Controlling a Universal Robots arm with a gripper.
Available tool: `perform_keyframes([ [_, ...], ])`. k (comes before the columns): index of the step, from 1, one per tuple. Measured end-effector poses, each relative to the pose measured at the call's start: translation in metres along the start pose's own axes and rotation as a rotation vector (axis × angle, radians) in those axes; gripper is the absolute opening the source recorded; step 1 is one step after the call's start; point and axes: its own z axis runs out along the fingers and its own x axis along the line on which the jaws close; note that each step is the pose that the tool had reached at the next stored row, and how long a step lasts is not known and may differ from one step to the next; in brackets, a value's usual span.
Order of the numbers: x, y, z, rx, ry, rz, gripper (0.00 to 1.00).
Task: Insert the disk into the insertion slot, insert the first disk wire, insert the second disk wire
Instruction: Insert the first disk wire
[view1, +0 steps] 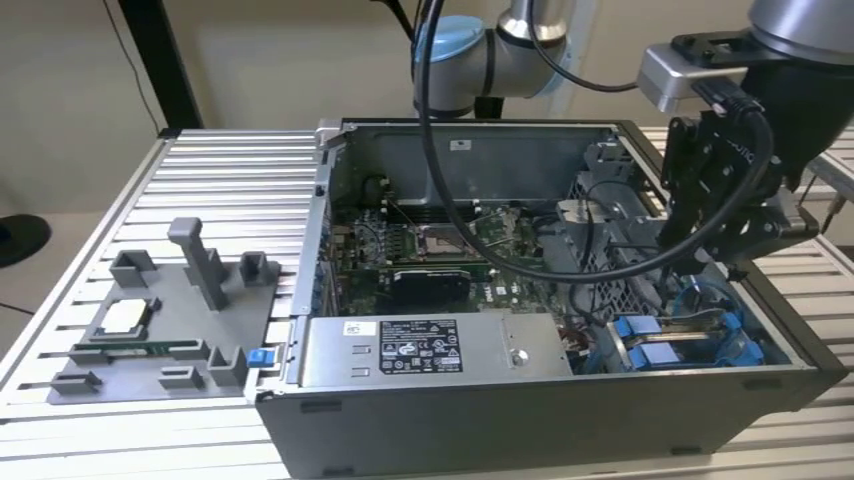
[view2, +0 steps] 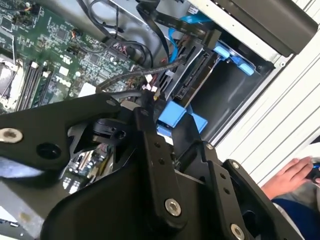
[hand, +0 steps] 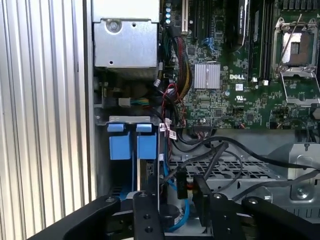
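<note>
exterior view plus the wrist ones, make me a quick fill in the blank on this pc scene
1. The tray lies to the exterior view's ___ of the case.
2. In the exterior view, the end effector hangs above the case's ___ end.
3. In the first wrist view, the two plastic tabs side by side are ___ in colour.

Missing words: left; right; blue

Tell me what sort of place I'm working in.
Likely a robotics lab or test bench for PC assembly: an open computer case sits on a slatted metal table, a grey fixture tray beside it, a robot arm above.
</note>
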Motion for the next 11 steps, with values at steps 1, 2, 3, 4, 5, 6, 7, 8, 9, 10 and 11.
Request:
perform_keyframes([
  [1, -0.0002, 0.0001, 0.0, 0.0005, -0.0019, 0.0, 1.0],
  [2, -0.0003, 0.0003, 0.0, 0.0009, -0.0033, 0.0, 1.0],
  [3, -0.0005, 0.0004, 0.0, 0.0012, -0.004, 0.0, 1.0],
  [4, -0.0006, 0.0005, 0.0, 0.0015, -0.0045, 0.0, 1.0],
  [5, -0.0007, 0.0006, 0.0, 0.0019, -0.0057, 0.0, 1.0],
  [6, -0.0007, 0.0007, 0.0, 0.0021, -0.0079, 0.0, 1.0],
  [7, -0.0007, 0.0007, 0.0001, 0.0022, -0.0128, 0.0, 1.0],
  [8, -0.0007, 0.0008, 0.0003, 0.0022, -0.0181, 0.001, 1.0],
  [9, -0.0007, 0.0009, 0.0008, 0.0022, -0.0227, 0.001, 1.0],
  [10, -0.0007, 0.0009, 0.0014, 0.0023, -0.0259, 0.001, 1.0],
  [11, -0.0007, 0.001, 0.0019, 0.0023, -0.0279, 0.001, 1.0],
])
